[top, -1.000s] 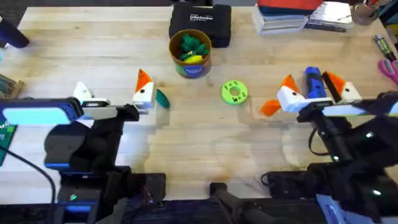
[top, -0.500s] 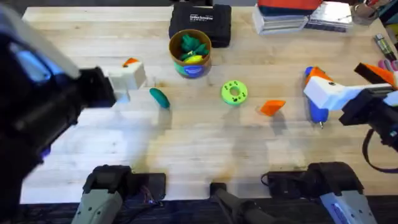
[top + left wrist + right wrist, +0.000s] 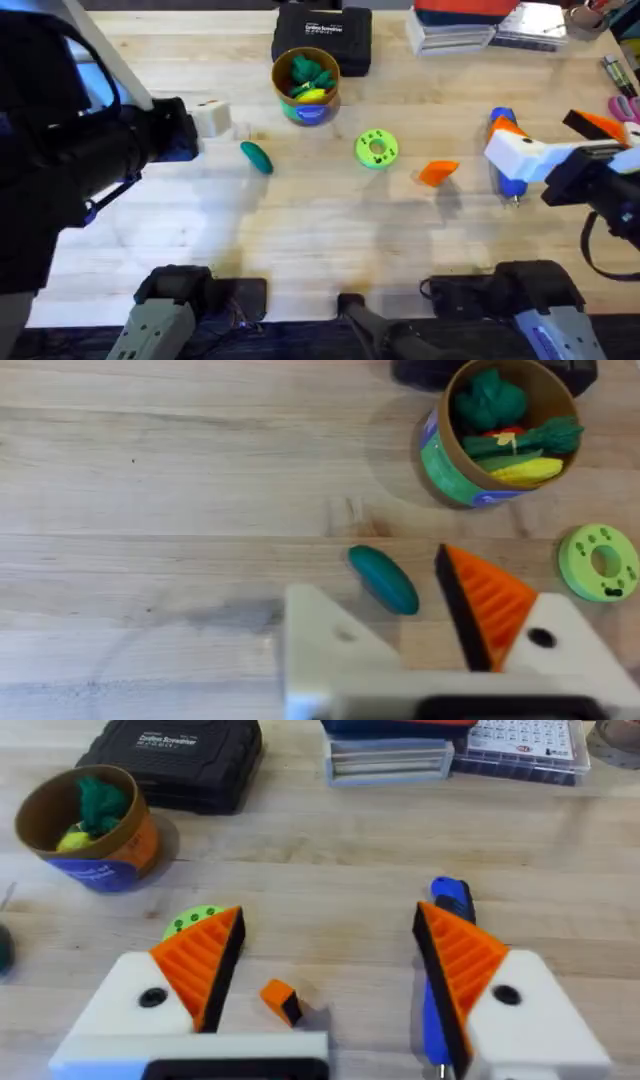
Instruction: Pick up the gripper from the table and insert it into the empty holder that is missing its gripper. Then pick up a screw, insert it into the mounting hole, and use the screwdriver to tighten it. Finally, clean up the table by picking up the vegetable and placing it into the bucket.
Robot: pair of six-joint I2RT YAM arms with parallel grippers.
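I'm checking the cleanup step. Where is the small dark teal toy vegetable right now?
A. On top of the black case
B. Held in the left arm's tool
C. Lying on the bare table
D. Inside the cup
C: the teal vegetable lies on the wooden table, apart from the cup, which holds other toys.

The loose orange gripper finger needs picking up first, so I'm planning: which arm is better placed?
Probably the right. Its gripper hangs open just beside the loose orange finger, while the left gripper sits across the table by the teal vegetable.
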